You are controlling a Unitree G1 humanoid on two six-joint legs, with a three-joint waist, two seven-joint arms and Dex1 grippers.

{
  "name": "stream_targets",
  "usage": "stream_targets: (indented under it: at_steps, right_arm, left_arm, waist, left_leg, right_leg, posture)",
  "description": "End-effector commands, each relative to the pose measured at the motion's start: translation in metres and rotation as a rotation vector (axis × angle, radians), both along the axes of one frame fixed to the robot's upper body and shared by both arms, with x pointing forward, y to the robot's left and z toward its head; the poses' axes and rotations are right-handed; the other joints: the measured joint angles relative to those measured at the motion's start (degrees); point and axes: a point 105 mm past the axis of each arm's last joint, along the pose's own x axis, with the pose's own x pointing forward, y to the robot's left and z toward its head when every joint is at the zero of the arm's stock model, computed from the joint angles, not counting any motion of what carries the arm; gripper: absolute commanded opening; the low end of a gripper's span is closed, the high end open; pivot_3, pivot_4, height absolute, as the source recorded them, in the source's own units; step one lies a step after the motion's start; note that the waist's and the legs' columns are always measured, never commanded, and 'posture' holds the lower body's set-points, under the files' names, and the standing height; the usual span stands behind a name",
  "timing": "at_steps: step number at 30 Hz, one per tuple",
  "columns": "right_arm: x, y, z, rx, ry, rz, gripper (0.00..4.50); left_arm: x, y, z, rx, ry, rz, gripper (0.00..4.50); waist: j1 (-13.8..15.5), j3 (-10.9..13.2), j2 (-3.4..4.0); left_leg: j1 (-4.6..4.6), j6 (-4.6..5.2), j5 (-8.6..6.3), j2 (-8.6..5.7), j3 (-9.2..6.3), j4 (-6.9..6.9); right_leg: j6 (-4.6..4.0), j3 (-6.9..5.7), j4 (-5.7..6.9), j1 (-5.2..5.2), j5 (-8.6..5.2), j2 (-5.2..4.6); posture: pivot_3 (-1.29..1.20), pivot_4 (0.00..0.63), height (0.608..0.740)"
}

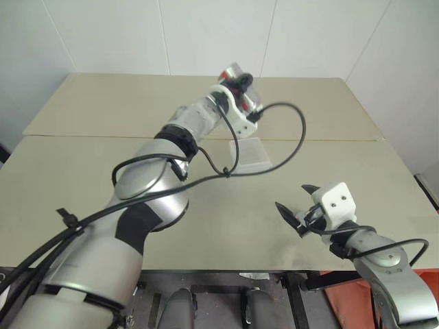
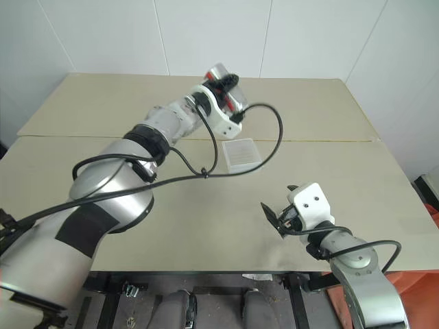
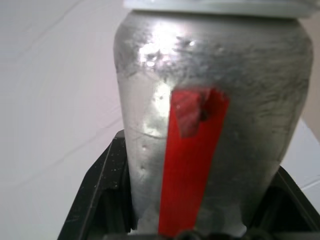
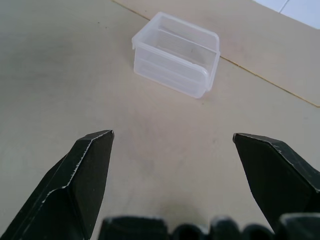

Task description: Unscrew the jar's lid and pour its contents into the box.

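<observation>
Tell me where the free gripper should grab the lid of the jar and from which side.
Grip the lid across its round rim, coming along the jar's axis from its capped end. The left gripper clamps the jar by its body, raised over the table, leaving that end free. The right gripper hangs open.

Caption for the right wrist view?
Open right end effector facing the small clear plastic box on the beige table.

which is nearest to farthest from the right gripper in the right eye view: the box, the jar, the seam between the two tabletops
1. The box: on the table, ahead and left of the open right gripper.
2. The seam: just beyond the box.
3. The jar: farthest, held in the air by the left gripper.
</observation>
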Motion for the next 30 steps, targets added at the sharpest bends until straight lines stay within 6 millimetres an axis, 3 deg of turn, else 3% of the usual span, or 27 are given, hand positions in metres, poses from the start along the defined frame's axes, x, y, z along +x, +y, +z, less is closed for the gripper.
stream_targets:
  at_steps: [1, 8, 18, 22, 23, 26, 28, 30]
  right_arm:
    - [-0.012, -0.002, 0.011, -0.005, -0.052, -0.047, 4.49]
    - [-0.026, -0.006, 0.008, 0.003, -0.04, -0.108, 4.49]
    - [-0.021, -0.007, 0.006, -0.035, -0.032, -0.082, 4.49]
    - [-0.016, -0.005, 0.007, -0.041, -0.043, -0.072, 4.49]
    - [-0.016, -0.003, 0.007, -0.045, -0.042, -0.065, 4.49]
    - [-0.017, 0.0, 0.008, -0.055, -0.048, -0.057, 4.49]
    - [-0.018, 0.0, 0.009, -0.048, -0.055, -0.069, 4.49]
    - [-0.023, 0.0, 0.012, -0.041, -0.069, -0.091, 4.49]
  left_arm:
    - [-0.003, -0.008, 0.001, 0.147, -0.085, -0.02, 2.24]
    - [-0.003, -0.011, -0.004, 0.244, -0.101, -0.003, 2.24]
    - [0.002, 0.003, -0.007, 0.242, -0.083, 0.035, 2.24]
    - [0.0, 0.001, 0.008, 0.284, -0.182, -0.012, 2.24]
    - [0.0, 0.0, 0.004, 0.27, -0.153, -0.004, 2.24]
    - [-0.003, -0.01, 0.02, 0.127, -0.149, -0.016, 2.24]
    - [-0.001, -0.007, 0.003, 0.256, -0.134, -0.002, 2.24]
    - [0.003, 0.005, 0.025, -0.057, -0.064, 0.06, 2.24]
  waist:
    - [0.0, 0.0, 0.0]
    - [0.0, 0.0, 0.0]
    - [0.0, 0.0, 0.0]
    - [0.0, 0.0, 0.0]
    - [0.0, 0.0, 0.0]
    - [0.3, 0.0, 0.0]
    - [0.4, 0.0, 0.0]
    - [0.2, 0.0, 0.0]
  left_leg:
    - [-0.02, 0.0, 0.0, 0.0, 0.0, 0.02]
    - [-0.12, 0.0, 0.0, 0.01, 0.0, 0.16]
    - [-0.15, 0.0, 0.0, 0.01, -0.01, 0.2]
    - [-0.14, 0.0, 0.0, 0.01, -0.03, 0.2]
    - [-0.14, 0.0, 0.0, 0.01, -0.03, 0.2]
    - [-0.17, 0.0, 0.0, 0.01, -0.04, 0.21]
    - [-0.2, 0.0, 0.0, 0.01, -0.03, 0.23]
    - [-0.2, 0.01, 0.0, 0.0, -0.02, 0.23]
  right_leg:
    - [0.0, 0.01, 0.02, -0.02, 0.0, 0.0]
    - [0.02, 0.01, 0.06, -0.06, 0.0, 0.0]
    - [0.03, 0.02, 0.05, -0.07, 0.0, -0.01]
    - [0.03, 0.02, 0.07, -0.06, 0.0, 0.0]
    - [0.04, 0.02, 0.07, -0.06, 0.0, 0.0]
    - [0.04, 0.01, 0.06, -0.06, 0.0, -0.01]
    - [0.04, 0.01, 0.03, -0.06, 0.0, -0.02]
    - [0.04, 0.02, 0.01, -0.04, 0.0, -0.02]
  posture:
    - [0.0, 0.15, 0.74]
    - [0.0, 0.15, 0.74]
    - [0.0, 0.15, 0.74]
    - [0.0, 0.15, 0.74]
    - [0.0, 0.15, 0.74]
    - [0.0, 0.15, 0.74]
    - [0.0, 0.15, 0.74]
    - [0.0, 0.15, 0.74]
